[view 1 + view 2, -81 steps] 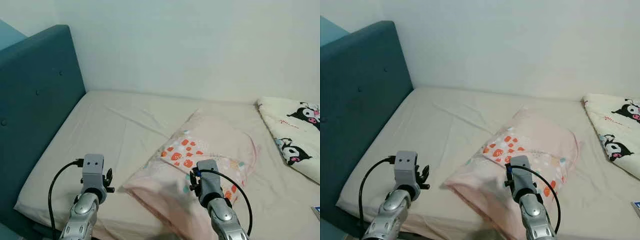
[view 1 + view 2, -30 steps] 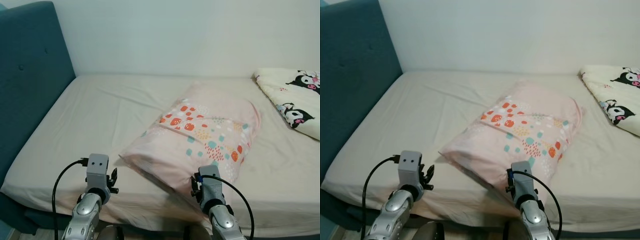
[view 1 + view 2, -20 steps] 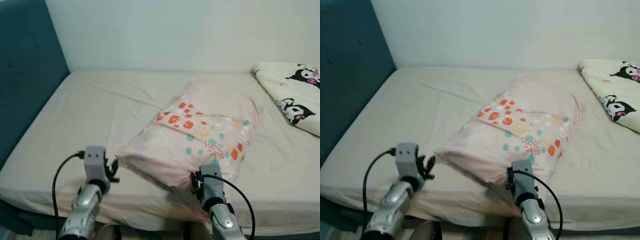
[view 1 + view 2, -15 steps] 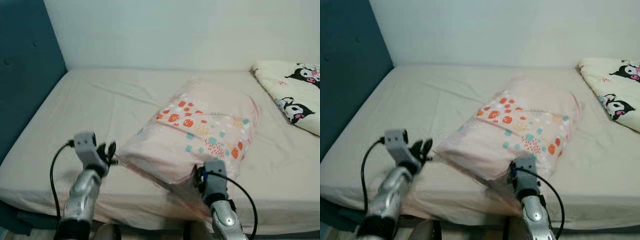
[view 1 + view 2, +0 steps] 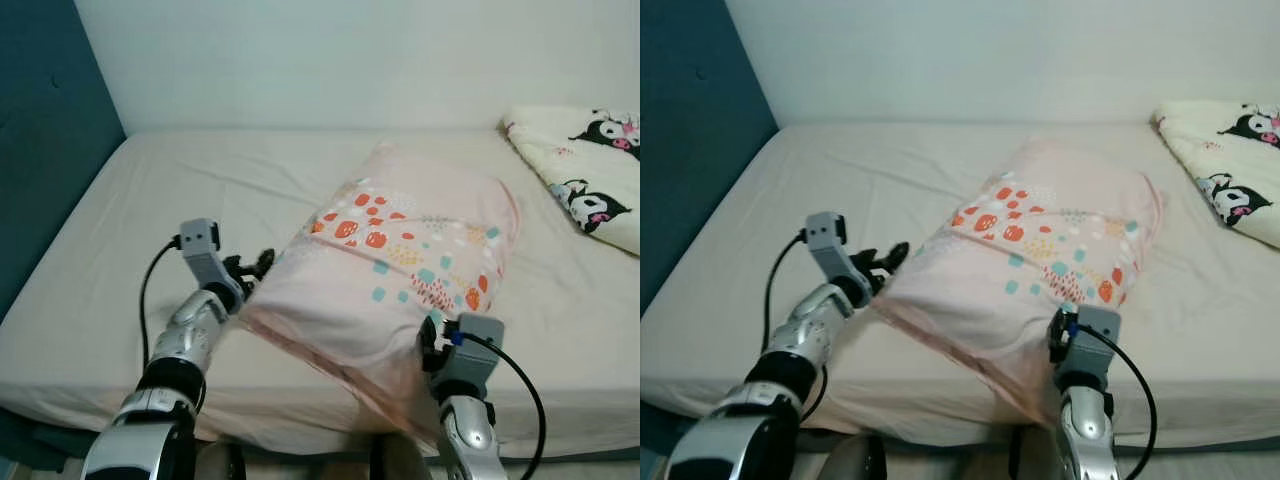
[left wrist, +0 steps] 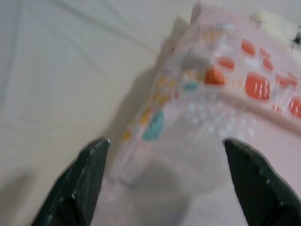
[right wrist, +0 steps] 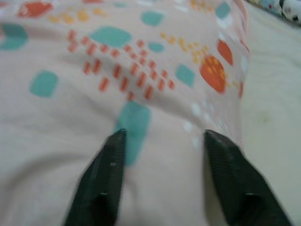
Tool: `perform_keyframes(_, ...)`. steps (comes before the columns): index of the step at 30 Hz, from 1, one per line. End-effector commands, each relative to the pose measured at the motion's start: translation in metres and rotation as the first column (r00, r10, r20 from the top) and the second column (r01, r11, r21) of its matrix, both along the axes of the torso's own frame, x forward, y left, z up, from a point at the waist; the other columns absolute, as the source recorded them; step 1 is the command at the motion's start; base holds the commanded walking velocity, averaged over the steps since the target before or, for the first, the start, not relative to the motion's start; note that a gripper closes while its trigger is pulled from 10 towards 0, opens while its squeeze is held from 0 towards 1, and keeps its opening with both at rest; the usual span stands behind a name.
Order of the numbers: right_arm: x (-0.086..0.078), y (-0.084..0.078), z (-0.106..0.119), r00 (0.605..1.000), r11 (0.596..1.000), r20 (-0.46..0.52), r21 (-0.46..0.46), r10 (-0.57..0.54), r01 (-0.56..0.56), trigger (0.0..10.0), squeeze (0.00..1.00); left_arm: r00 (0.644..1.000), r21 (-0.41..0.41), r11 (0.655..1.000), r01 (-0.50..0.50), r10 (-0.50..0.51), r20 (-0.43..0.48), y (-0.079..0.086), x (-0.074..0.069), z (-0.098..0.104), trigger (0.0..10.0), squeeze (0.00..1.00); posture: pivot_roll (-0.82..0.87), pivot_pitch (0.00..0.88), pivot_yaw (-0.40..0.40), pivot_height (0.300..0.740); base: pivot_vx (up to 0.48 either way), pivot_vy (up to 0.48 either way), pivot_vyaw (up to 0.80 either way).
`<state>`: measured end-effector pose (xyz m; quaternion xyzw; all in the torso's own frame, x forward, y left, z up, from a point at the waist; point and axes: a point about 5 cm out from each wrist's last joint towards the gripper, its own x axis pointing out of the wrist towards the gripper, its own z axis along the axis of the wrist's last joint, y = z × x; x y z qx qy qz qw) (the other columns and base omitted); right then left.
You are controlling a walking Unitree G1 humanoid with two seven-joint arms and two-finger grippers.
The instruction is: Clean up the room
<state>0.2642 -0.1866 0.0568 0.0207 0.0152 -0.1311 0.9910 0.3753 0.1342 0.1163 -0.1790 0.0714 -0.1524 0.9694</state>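
The left gripper [image 5: 883, 262] is reaching with fingers spread wide at the pillow's [image 5: 400, 270] near left corner, and it is risking closing on the loose cover alone, so the case could slip off. The pillow is lying slantwise near the bed's [image 5: 120, 290] front edge, overhanging it a little. The right gripper [image 7: 162, 141] is pressing open-fingered against its front end, not gripping. Half a second ago the left gripper was farther from the corner; it is now closing in on it
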Motion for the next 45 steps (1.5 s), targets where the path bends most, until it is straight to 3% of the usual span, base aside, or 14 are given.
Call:
perform_keyframes(1,-0.004,-0.002,0.000,1.000,1.000,0.012,0.016,-0.024,0.024,10.0,1.00,0.999,0.015,1.000,0.026,-0.026,-0.023,-0.007,0.000,-0.005,10.0,1.00,-0.04,0.140,0.004,0.588,0.000,0.000,0.00)
perform_keyframes(10,-0.014,-0.009,0.007,0.995,0.997,0.072,0.044,-0.072,0.069,10.0,1.00,0.993,0.067,0.991,0.116,-0.113,-0.042,-0.034,-0.004,-0.013,10.0,1.00,-0.05,0.151,0.016,0.588,0.000,0.000,0.00)
perform_keyframes(12,-0.015,-0.009,0.006,0.995,0.995,0.061,0.065,-0.084,0.080,10.0,1.00,0.982,-0.005,0.985,0.171,-0.171,-0.083,-0.048,-0.007,-0.017,10.0,1.00,-0.05,0.153,0.014,0.588,0.000,0.000,0.00)
perform_keyframes(17,-0.013,-0.009,0.005,0.995,0.994,0.049,0.074,-0.084,0.080,10.0,1.00,0.945,-0.061,0.950,0.305,-0.310,-0.104,-0.069,-0.016,-0.023,10.0,0.96,-0.05,0.153,0.015,0.588,0.000,0.000,0.00)
perform_keyframes(18,-0.012,-0.009,0.005,0.995,0.994,0.046,0.075,-0.083,0.079,10.0,1.00,0.930,-0.062,0.936,0.347,-0.352,-0.110,-0.075,-0.019,-0.026,10.0,0.12,-0.05,0.153,0.015,0.588,0.000,0.000,0.00)
perform_keyframes(19,-0.011,-0.009,0.004,0.996,0.994,0.045,0.076,-0.083,0.079,10.0,1.00,0.915,-0.063,0.923,0.380,-0.385,-0.116,-0.080,-0.022,-0.028,10.0,0.00,-0.05,0.154,0.016,0.588,0.000,0.000,0.00)
perform_keyframes(23,-0.011,-0.009,0.004,0.995,0.993,0.038,0.080,-0.088,0.085,10.0,1.00,0.887,-0.032,0.895,0.444,-0.445,-0.126,-0.089,-0.029,-0.034,10.0,0.00,-0.06,0.150,0.020,0.588,0.000,0.000,0.00)
perform_keyframes(29,-0.010,-0.010,0.003,0.995,0.993,0.025,0.074,-0.094,0.092,10.0,1.00,0.880,0.046,0.881,0.471,-0.466,-0.090,-0.098,-0.032,-0.034,10.0,0.00,-0.05,0.151,0.020,0.588,0.000,0.000,0.00)
perform_keyframes(30,-0.010,-0.010,0.003,0.995,0.993,0.021,0.070,-0.093,0.091,10.0,1.00,0.890,0.076,0.888,0.455,-0.448,-0.091,-0.097,-0.031,-0.033,9.1,0.00,-0.05,0.149,0.020,0.588,0.000,0.000,0.00)
perform_keyframes(31,-0.010,-0.010,0.003,0.995,0.993,0.021,0.070,-0.093,0.091,10.0,1.00,0.890,0.076,0.888,0.455,-0.448,-0.091,-0.097,-0.031,-0.033,9.1,0.00,-0.05,0.149,0.020,0.588,0.000,0.000,0.00)
perform_keyframes(32,-0.010,-0.010,0.003,0.996,0.994,0.018,0.068,-0.091,0.089,10.0,1.00,0.906,0.136,0.896,0.422,-0.415,-0.079,-0.096,-0.029,-0.032,4.5,0.00,-0.05,0.147,0.019,0.588,0.000,0.000,0.00)
perform_keyframes(34,-0.009,-0.010,0.003,0.996,0.994,0.018,0.068,-0.090,0.089,10.0,1.00,0.910,0.150,0.897,0.415,-0.408,-0.075,-0.096,-0.029,-0.032,4.5,0.00,-0.05,0.147,0.019,0.588,0.000,0.000,0.00)
perform_keyframes(36,-0.007,-0.007,0.004,0.997,0.996,0.021,0.059,-0.071,0.070,10.0,1.00,0.923,0.091,0.919,0.384,-0.378,-0.073,-0.093,-0.026,-0.029,0.0,0.00,-0.05,0.140,0.021,0.588,0.000,0.000,0.00)
perform_keyframes(45,-0.004,-0.005,0.004,0.998,0.996,0.018,0.056,-0.063,0.062,10.0,1.00,0.914,0.043,0.914,0.404,-0.401,-0.066,-0.090,-0.025,-0.027,0.0,0.00,-0.05,0.134,0.017,0.588,0.000,0.000,0.00)
